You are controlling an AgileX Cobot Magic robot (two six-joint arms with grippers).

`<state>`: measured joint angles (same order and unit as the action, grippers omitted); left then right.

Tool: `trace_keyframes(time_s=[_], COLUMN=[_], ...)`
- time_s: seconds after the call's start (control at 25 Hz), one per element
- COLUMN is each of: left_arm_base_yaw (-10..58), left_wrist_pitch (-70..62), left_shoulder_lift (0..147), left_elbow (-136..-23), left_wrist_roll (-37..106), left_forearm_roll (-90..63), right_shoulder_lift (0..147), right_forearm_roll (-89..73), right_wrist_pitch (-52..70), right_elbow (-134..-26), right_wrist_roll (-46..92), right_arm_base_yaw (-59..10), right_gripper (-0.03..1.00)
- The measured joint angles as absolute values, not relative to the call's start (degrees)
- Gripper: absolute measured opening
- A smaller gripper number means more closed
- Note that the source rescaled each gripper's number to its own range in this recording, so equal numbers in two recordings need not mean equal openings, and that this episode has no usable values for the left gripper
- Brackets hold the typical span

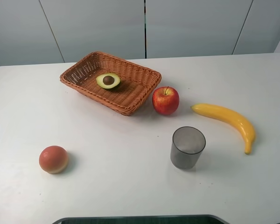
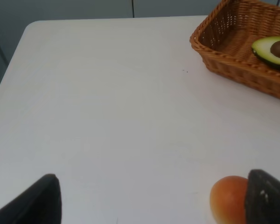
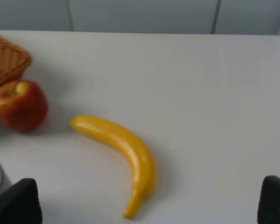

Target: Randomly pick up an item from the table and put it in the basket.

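Avocado (image 1: 108, 80) lies inside basket (image 1: 130, 103).

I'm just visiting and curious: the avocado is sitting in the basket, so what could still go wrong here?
The apple sits right against the basket, so a nudge to either could send it rolling. The round orange fruit lies well below the left gripper fingers and isn't about to be bumped. The avocado looks settled.
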<state>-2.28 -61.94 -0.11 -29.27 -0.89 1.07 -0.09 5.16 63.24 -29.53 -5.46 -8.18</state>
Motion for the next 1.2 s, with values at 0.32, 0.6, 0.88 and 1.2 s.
trace_keyframes(time_s=[0.32, 0.6, 0.88, 1.2], left_arm_base_yaw=[-2.28, -2.28, -2.28, -2.28], left_wrist_pitch=[-61.94, -61.94, -61.94, -61.94], left_shoulder_lift=[-0.11, -0.11, -0.11, -0.11], left_elbow=[-29.27, -29.27, -29.27, -29.27], left_wrist_roll=[-0.89, -1.27, -1.27, -1.27], left_forearm_roll=[1.07, 1.07, 1.07, 1.07], right_shoulder_lift=[-0.09, -0.09, -0.09, -0.09], right_forearm_roll=[2.67, 0.82, 0.82, 0.82], right_wrist_pitch=[63.24, 63.12, 63.12, 63.03], right_elbow=[-29.53, -29.4, -29.4, -29.4], right_wrist_roll=[-3.18, -1.04, -1.01, -1.01], right_arm_base_yaw=[-0.46, -0.37, -0.24, -0.24], right_gripper=[0.99, 0.99, 0.99, 0.99])
